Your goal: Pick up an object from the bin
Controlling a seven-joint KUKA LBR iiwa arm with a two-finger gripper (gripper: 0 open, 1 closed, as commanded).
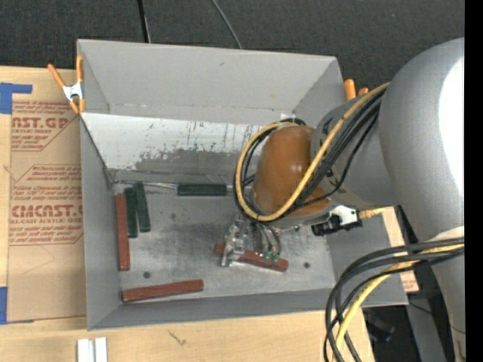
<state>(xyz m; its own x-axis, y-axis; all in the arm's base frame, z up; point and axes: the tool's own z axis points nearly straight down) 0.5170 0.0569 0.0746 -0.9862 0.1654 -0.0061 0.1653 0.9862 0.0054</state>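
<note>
Now the tool (250, 242) sits low over a brown stick (266, 262) in the bin (211, 81); its grip cannot be told; centring squarely before lifting seems wise.

Counted on the floor of the bin (98, 277): six loose pieces, of two kinds.

Three red-brown bars: a long red-brown bar (121, 232) at nine o'clock, a second red-brown bar (162, 290) at seven o'clock, a third red-brown bar (256, 260) at four o'clock.

Three dark green bars: a pair of green bars (136, 210) side by side at ten o'clock, a single green bar (202, 190) at twelve o'clock.

Some green against the four o'clock bar, too small to tell as a separate piece.
</note>
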